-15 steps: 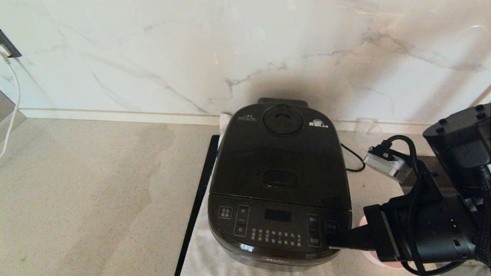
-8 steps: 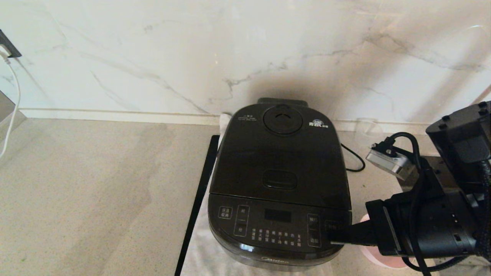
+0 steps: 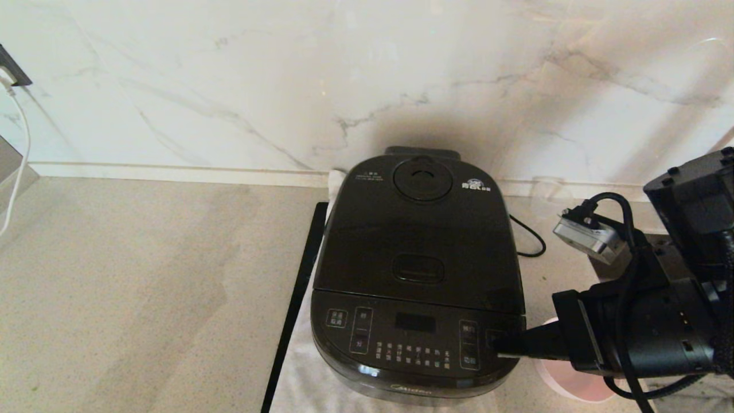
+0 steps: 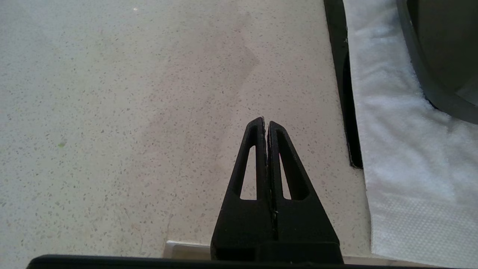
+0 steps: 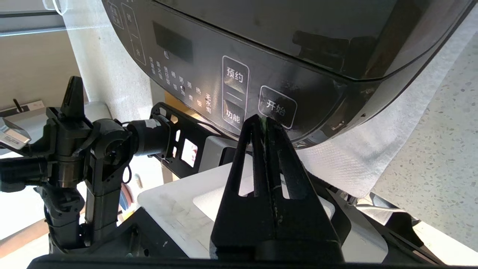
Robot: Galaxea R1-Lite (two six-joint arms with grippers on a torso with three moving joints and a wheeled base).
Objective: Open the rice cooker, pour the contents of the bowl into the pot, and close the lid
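The black rice cooker (image 3: pixel 416 275) stands on a white cloth with its lid (image 3: pixel 418 229) down, so the pot is hidden. My right gripper (image 3: pixel 498 344) is shut, its tips level with the right end of the front button panel (image 5: pixel 239 93), just before the rightmost button. A tiny green speck sits between the fingertips (image 5: pixel 255 125). The pink bowl (image 3: pixel 565 381) peeks out beneath the right arm, right of the cooker; its contents are hidden. My left gripper (image 4: pixel 266 123) hangs shut and empty over bare counter, left of the cooker.
A white cloth (image 4: pixel 396 142) lies under the cooker, and a black strip (image 3: pixel 298 287) runs along its left edge. A clear plastic cup (image 3: pixel 547 195) stands at the back right by the marble wall. The power cord (image 3: pixel 527 241) trails on the counter right of the cooker.
My right arm has drawn slightly to the right and back from the cooker's front, uncovering more of the pink bowl. The cooker has stayed closed.
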